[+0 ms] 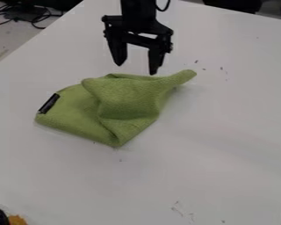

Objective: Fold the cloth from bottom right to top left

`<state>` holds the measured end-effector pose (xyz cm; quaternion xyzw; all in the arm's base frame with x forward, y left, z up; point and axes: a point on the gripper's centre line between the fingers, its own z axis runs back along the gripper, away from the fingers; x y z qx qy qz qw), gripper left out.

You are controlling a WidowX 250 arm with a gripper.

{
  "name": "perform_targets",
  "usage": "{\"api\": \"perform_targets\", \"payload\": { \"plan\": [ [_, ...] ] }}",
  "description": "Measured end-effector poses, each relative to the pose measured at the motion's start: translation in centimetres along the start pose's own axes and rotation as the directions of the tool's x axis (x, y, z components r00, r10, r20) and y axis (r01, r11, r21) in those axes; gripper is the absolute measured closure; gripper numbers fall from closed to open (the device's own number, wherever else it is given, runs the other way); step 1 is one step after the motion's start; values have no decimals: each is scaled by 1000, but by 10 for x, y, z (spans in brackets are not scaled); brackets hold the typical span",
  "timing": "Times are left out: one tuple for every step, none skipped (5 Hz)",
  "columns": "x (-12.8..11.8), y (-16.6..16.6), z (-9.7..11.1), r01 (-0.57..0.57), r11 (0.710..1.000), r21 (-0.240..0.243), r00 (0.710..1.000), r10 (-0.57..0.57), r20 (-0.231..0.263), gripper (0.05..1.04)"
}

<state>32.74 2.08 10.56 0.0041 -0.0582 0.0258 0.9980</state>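
Camera view: pincer point(137, 69) wide, upper centre, by green cloth's point(128, 99) top edge; fold seemingly laid; next, retreat upward.

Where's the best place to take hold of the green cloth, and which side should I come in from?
I'd grip the green cloth by its narrow tip at the upper right, coming down from above with one finger on either side. That tip juts out past the wider folds, so it should pinch easily. The open gripper hangs to its left in the view.
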Motion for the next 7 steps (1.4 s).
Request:
{"api": "perform_targets", "payload": {
  "plan": [
    [-13, -26, -2, -59, 998, -19, 998, 59, -17, 85],
    [-23, -53, -8, -90, 996, -14, 996, 89, -26, 85],
    [-29, -84, -7, -88, 996, -21, 996, 88, 11, 85],
    [-32, -103, -6, -68, 998, -4, 997, 68, 27, 85],
    [-17, -121, -2, -40, 999, -23, 998, 41, 54, 85],
    [-17, -138, -5, -28, 998, -50, 999, 29, 27, 85],
    [-35, -140, -18, -57, 996, -75, 998, 58, 16, 85]
  ]
}}
